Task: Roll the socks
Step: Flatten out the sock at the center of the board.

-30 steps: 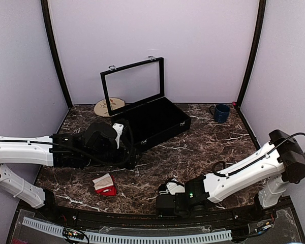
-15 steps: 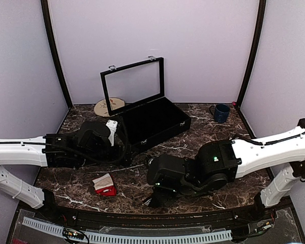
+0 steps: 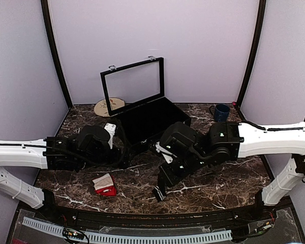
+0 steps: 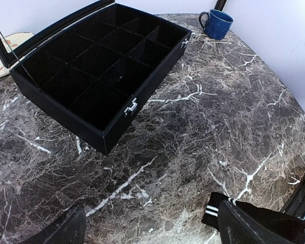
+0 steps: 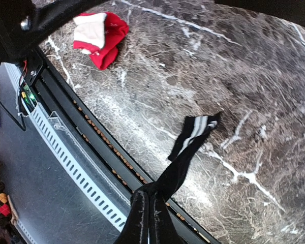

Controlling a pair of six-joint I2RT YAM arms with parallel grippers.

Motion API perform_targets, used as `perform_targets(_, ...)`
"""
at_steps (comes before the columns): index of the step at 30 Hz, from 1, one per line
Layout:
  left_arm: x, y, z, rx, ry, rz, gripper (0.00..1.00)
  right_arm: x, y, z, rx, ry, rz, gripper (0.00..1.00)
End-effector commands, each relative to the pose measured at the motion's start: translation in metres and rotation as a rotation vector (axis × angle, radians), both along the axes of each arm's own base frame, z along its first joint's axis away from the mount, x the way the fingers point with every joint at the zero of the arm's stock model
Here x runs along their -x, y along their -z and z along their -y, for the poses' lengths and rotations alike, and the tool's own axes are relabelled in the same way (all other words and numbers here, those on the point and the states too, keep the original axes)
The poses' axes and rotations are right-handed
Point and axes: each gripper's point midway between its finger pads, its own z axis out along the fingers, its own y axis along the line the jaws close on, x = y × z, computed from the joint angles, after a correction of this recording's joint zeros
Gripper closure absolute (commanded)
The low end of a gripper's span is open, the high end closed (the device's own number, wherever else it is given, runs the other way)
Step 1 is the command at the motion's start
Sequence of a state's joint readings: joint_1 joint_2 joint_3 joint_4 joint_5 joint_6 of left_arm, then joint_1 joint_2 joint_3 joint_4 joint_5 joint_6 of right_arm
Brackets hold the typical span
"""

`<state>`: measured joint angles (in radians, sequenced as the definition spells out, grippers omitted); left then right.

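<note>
Socks (image 3: 105,185): bright red w/ cream ribbed cuff, bunched in a small heap on bench (image 3: 223,178) near front-left edge, cuff folded on top, red part showing below. L pincer (image 4: 150,216) gapes wide, nothing in it, high over bench near case (image 3: 152,122). R pincer (image 5: 148,201) pinched tight on black sock (image 5: 190,140) w/ white-striped cuff, dangling, well right of red pair.

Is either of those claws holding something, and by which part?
The right gripper pinches a black sock by the end opposite its white-striped cuff, which dangles. The left gripper is open, empty.
</note>
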<state>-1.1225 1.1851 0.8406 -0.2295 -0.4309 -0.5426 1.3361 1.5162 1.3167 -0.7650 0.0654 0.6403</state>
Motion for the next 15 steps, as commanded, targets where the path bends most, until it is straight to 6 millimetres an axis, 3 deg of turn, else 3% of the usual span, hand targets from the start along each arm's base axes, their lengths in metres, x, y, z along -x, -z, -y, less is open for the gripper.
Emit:
perform_targets(1, -0.005, -0.007, -0.006, 0.02, -0.041, 0.039, 0.07, -0.003, -0.02, -0.046, -0.101, -0.132, -0.001, 1.0)
perform_targets(8, -0.009, -0.018, -0.031, 0.047, -0.14, 0.09, 0.07, 0.0, -0.052, -0.09, -0.206, -0.241, -0.028, 1.0)
perform_targets(10, -0.01, -0.02, -0.036, 0.056, -0.158, 0.105, 0.07, -0.004, -0.055, -0.089, -0.216, -0.241, -0.032, 1.0)
perform_targets(15, -0.01, -0.014, -0.035, 0.044, -0.151, 0.104, 0.07, -0.024, -0.025, -0.061, -0.185, -0.177, -0.055, 1.0)
